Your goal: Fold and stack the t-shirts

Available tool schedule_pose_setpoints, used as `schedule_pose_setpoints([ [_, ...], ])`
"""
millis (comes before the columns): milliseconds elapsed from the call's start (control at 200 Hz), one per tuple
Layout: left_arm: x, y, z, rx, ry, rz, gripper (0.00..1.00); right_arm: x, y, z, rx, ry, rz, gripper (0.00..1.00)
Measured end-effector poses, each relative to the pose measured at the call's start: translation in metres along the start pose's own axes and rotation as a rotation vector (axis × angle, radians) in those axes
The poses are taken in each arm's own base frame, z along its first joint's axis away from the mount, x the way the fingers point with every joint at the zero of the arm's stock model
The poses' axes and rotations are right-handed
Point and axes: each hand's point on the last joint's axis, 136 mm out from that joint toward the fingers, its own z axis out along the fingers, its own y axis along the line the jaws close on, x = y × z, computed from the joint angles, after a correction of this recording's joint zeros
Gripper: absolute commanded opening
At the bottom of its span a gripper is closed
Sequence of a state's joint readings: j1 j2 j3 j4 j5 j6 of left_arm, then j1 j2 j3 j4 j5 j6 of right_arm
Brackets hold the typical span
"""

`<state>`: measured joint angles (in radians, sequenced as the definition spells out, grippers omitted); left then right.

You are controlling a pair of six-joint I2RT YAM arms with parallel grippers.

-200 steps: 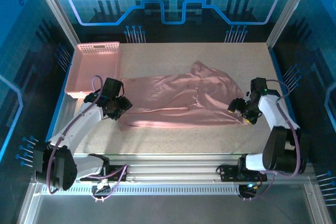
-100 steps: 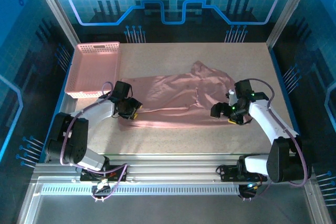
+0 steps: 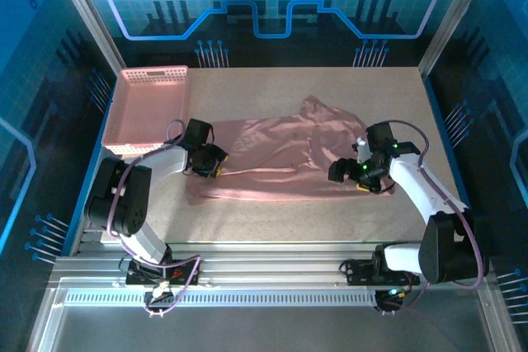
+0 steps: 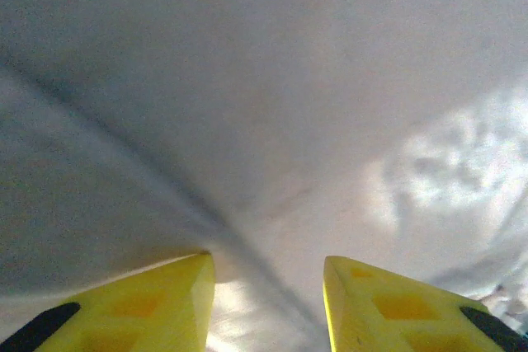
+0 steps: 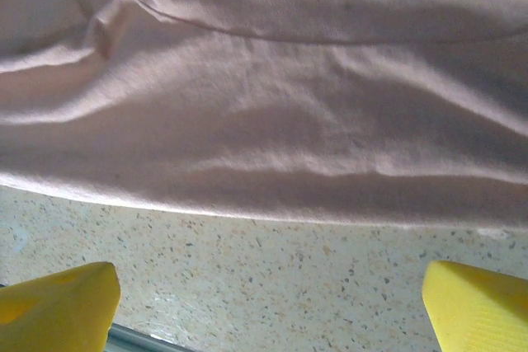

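Observation:
A dusty-pink t-shirt [image 3: 280,154] lies spread and creased across the middle of the table. My left gripper [image 3: 213,164] is low over its left edge. In the left wrist view the yellow fingers [image 4: 157,302] stand apart on the t-shirt [image 4: 272,80], and a crease runs into the gap of the left gripper [image 4: 264,265]. My right gripper [image 3: 346,177] is at the shirt's right end. In the right wrist view the right gripper [image 5: 271,279] is wide open over bare table, with the t-shirt's hem [image 5: 289,121] just beyond its tips.
A pink plastic lattice basket [image 3: 153,109] sits at the back left, close to the left arm. Speckled tabletop [image 3: 289,220] runs bare in front of the shirt to the metal rail at the near edge. Blue walls enclose the table.
The left gripper has swung in from the table's left onto the shirt's left edge, its fingers drawing closer. The right gripper has moved left to the shirt's right hem and opened wider.

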<state>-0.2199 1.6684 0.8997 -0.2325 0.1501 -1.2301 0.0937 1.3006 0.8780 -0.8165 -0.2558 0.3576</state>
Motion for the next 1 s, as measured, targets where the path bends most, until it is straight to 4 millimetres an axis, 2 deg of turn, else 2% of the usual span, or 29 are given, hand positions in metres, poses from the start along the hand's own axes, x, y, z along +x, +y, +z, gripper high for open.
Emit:
schedule_pose_setpoints([
  [95, -0.006, -0.019, 0.002, 0.027, -0.007, 0.012, 0.41, -0.005, 0.002, -0.001, -0.005, -0.011, -0.005, 0.96],
  [260, -0.013, -0.037, 0.009, 0.043, -0.012, 0.031, 0.43, -0.006, 0.004, 0.002, -0.013, -0.002, -0.008, 0.96],
  [375, -0.012, -0.037, 0.006, 0.04, -0.005, 0.032, 0.51, -0.006, 0.005, 0.003, -0.014, 0.002, -0.007, 0.98],
  [490, -0.003, -0.04, -0.015, 0.075, 0.01, 0.025, 0.57, -0.009, 0.006, 0.001, -0.018, -0.005, -0.01, 0.98],
  [570, 0.007, -0.034, -0.03, 0.112, 0.022, -0.001, 0.62, -0.009, 0.007, 0.001, -0.019, -0.004, -0.01, 0.98],
  [635, 0.016, -0.023, -0.033, 0.119, 0.038, -0.028, 0.63, -0.009, 0.007, 0.001, -0.019, -0.005, -0.01, 0.99],
  [805, 0.041, 0.001, -0.01, 0.067, 0.102, -0.091, 0.67, -0.011, 0.007, 0.003, -0.02, 0.0, -0.01, 0.99],
  [920, 0.051, 0.004, 0.008, 0.048, 0.126, -0.109, 0.68, -0.013, 0.009, 0.003, -0.022, -0.002, -0.013, 0.99],
  [1000, 0.054, -0.001, 0.012, 0.062, 0.131, -0.112, 0.68, -0.013, 0.01, 0.003, -0.027, -0.003, -0.017, 1.0],
])
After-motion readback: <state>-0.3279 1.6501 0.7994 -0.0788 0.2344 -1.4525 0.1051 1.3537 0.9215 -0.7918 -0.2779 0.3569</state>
